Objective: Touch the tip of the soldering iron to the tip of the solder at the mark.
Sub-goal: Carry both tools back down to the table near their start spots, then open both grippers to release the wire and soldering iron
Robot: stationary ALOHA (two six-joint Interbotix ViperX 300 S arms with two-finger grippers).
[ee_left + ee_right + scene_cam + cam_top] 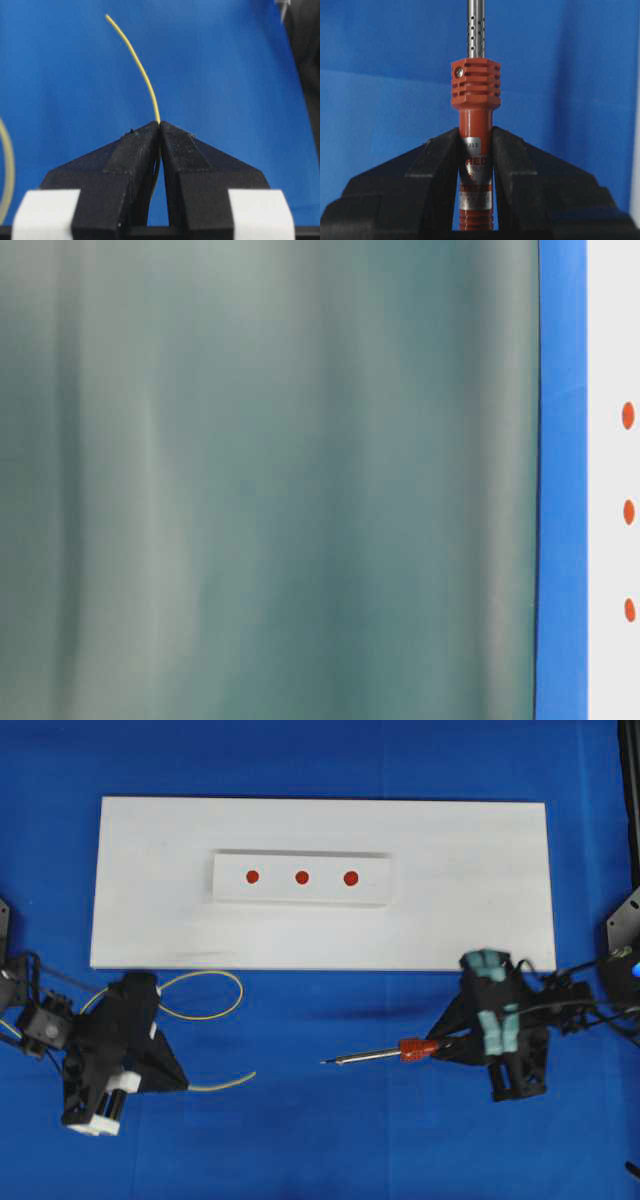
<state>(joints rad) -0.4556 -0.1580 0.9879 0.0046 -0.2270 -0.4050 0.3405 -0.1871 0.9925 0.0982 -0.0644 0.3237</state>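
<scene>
On white strip (302, 880): three red marks (301, 877).

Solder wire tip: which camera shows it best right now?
The left wrist view: the solder rises sharp and close from the shut left gripper. Overhead shows the solder small, with its loops. The table-level and right wrist views show none.

We see bright, even light in the overhead view, with the white board (320, 885) near glare and only faint grey smears on it; soft shadows lie on the blue desk (330, 1120) just under its lower edge and beneath both arms. The table-level view is almost wholly filled by a blurred grey-green surface (260, 480), far out of focus, with sharp detail only at the right edge. In both wrist views we find the near claw fingers (135, 165) soft and slightly blurred.
</scene>
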